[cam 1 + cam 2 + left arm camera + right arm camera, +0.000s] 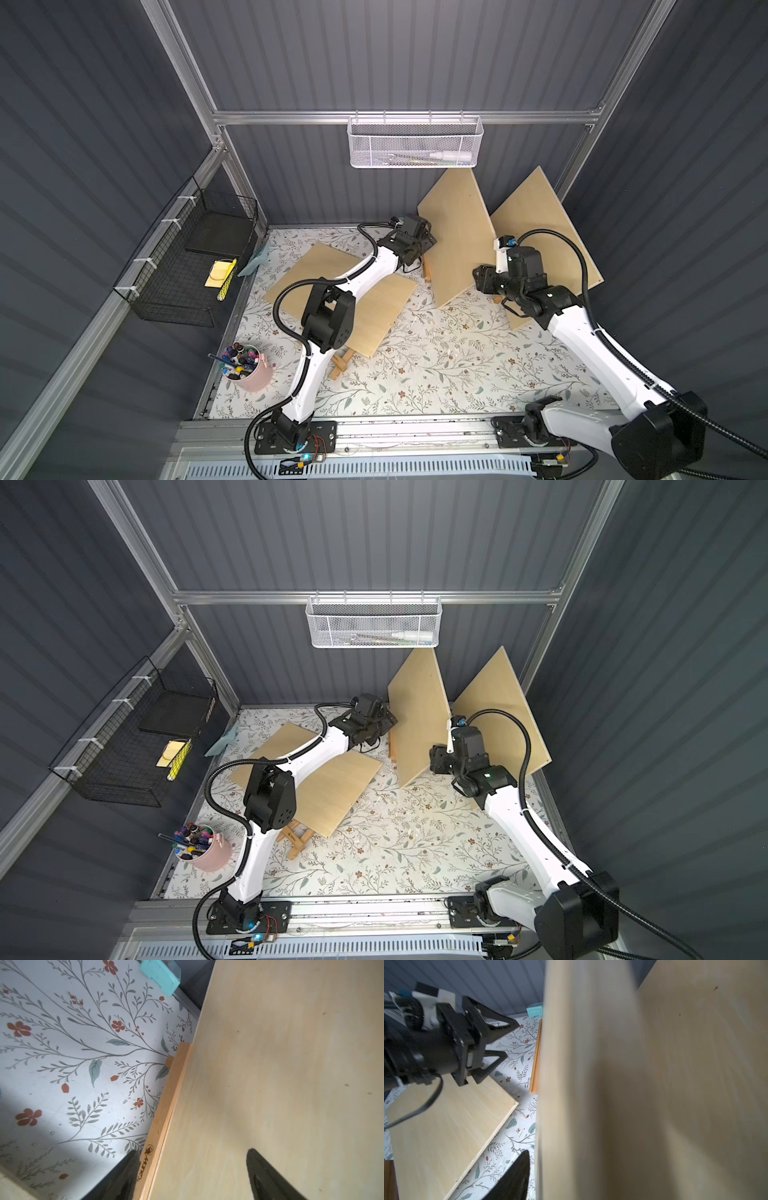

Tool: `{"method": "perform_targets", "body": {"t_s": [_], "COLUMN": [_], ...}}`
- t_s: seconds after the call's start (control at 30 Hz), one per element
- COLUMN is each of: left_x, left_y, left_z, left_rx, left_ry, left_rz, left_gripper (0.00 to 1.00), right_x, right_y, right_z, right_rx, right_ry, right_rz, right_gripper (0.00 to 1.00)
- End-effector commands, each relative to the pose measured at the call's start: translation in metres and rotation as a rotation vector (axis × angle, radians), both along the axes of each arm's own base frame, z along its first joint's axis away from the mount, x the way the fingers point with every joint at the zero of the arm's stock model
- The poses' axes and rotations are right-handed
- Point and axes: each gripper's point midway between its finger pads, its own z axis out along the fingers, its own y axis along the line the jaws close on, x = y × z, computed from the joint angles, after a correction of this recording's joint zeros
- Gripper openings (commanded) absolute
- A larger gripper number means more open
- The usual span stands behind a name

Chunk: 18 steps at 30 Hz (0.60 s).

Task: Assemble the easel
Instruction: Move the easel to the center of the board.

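Jaws of my left end effector [511, 1040] stand wide, empty, beside the upright wooden board [457, 237]. Whether my right end effector [478, 277] grips anything — cannot tell.

The left hand [193, 1151] is seen spread wide, with a wooden strip [166, 1113] and the edge of a pale board [291, 1074] between its fingers [264, 1172]. A teal box [161, 975] is seen beyond the fingertips, at the edge of the floral desk [62, 1053].
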Motion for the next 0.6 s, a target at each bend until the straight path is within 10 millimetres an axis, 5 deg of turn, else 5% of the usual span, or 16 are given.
{"method": "perform_targets", "body": {"t_s": [0.0,0.23,0.43,0.57], "left_x": [-0.008,-0.043,-0.106,-0.154], "left_y": [0.022,0.081,0.169,0.222], "left_z": [0.004,0.02,0.016,0.007], "left_rx": [0.074,0.189,0.328,0.404], "left_ry": [0.004,0.002,0.09,0.152], "left_rz": [0.008,0.033,0.11,0.175], "left_gripper": [0.88,0.97,0.99,0.99], "right_x": [-0.084,-0.079,-0.073,-0.072], "right_y": [-0.015,-0.03,-0.05,-0.014], "right_z": [-0.099,-0.052,0.022,0.069], "right_rx": [-0.128,-0.156,-0.24,-0.306], "right_ry": [0.491,0.368,0.16,-0.013], "right_rz": [0.043,-0.019,-0.071,0.112], "right_gripper": [0.66,0.7,0.73,0.76]}}
